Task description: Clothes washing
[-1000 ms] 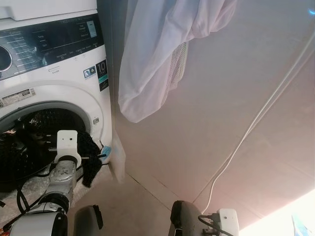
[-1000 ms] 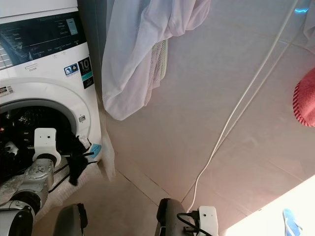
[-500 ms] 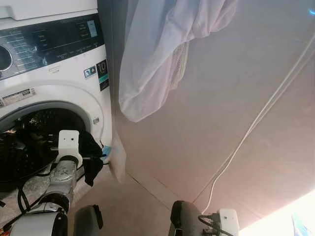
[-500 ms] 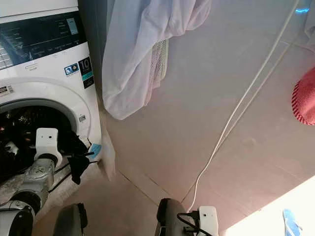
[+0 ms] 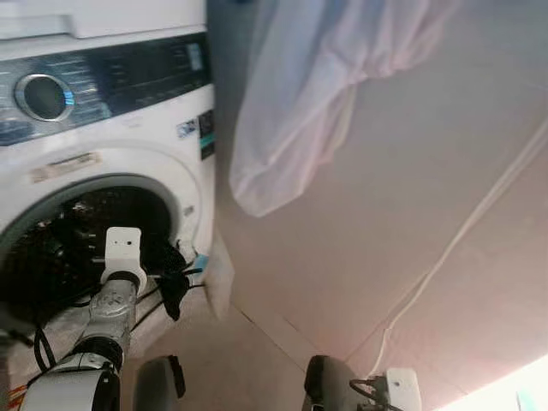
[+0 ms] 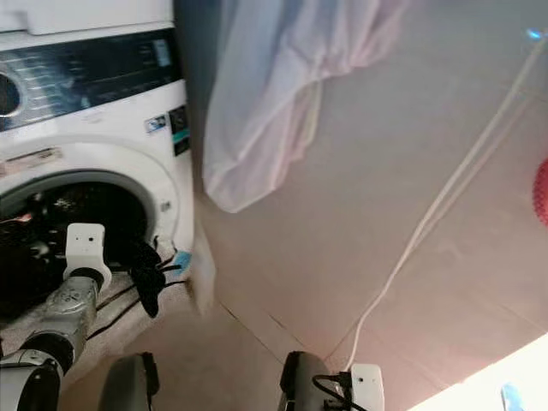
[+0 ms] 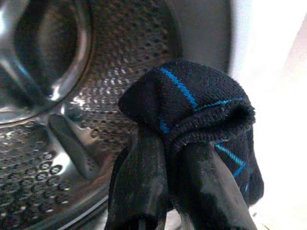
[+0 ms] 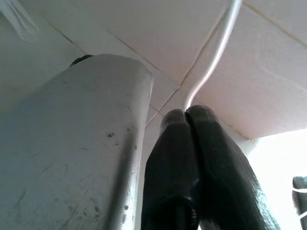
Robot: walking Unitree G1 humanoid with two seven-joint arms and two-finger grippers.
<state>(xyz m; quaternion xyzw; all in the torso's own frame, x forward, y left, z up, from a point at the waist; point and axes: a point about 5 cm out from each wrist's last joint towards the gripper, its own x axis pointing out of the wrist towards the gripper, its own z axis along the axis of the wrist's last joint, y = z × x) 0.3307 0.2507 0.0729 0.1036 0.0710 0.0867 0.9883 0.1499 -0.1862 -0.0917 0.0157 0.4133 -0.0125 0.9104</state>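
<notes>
Presently, item one: the left gripper [image 7: 184,143], its two black fingers pinched on a dark sock [image 7: 192,103] with thin blue stripes, sits at the mouth of the washing machine [image 5: 111,137], at about four o'clock on the round door opening. The sock hangs from the fingers over the lip of the opening, with the perforated steel drum [image 7: 72,115] behind it. Item two: the right gripper [image 8: 192,139], fingers pressed together on nothing, hangs idle low over the tiled floor [image 5: 411,171], near a white cable [image 8: 216,52]. Item three: a pale cloth [image 5: 317,94] hangs at twelve o'clock, clear of the work. Risk noted: the sock dangles outside the rim, so letting go here likely drops it to the floor or leaves it draped on the door seal; the grip looks shallow, so a quick swing could shake it loose.
</notes>
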